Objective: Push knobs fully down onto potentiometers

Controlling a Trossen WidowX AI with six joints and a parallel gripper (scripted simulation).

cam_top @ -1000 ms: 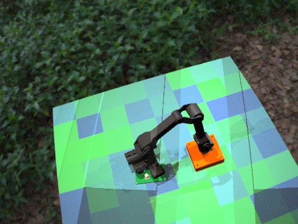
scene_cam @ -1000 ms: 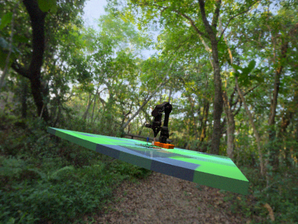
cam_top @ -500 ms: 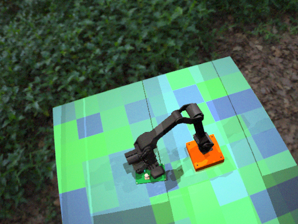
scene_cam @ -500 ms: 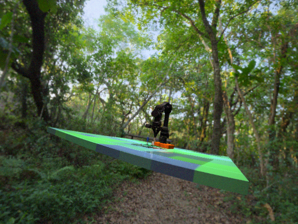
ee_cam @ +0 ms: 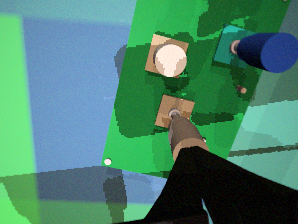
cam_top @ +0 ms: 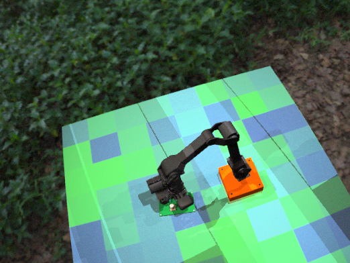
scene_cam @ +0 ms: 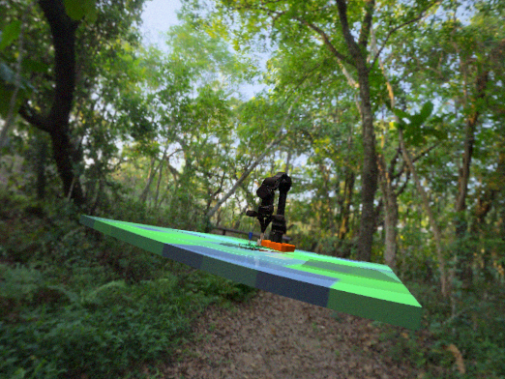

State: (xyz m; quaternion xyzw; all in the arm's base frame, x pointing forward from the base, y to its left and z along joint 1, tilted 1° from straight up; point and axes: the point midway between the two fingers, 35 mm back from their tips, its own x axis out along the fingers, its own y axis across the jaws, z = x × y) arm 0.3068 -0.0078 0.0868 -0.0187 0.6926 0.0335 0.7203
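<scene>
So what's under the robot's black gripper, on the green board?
A brown knob pokes out from under the shut black gripper, standing on a tan square potentiometer on the green circuit board. The knob's top is covered.

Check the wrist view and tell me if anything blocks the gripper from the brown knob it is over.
Nothing visible does. The shut gripper is right over the brown knob on its tan potentiometer, with no gap showing. The cream knob and blue knob stand off to the sides on the circuit board.
</scene>
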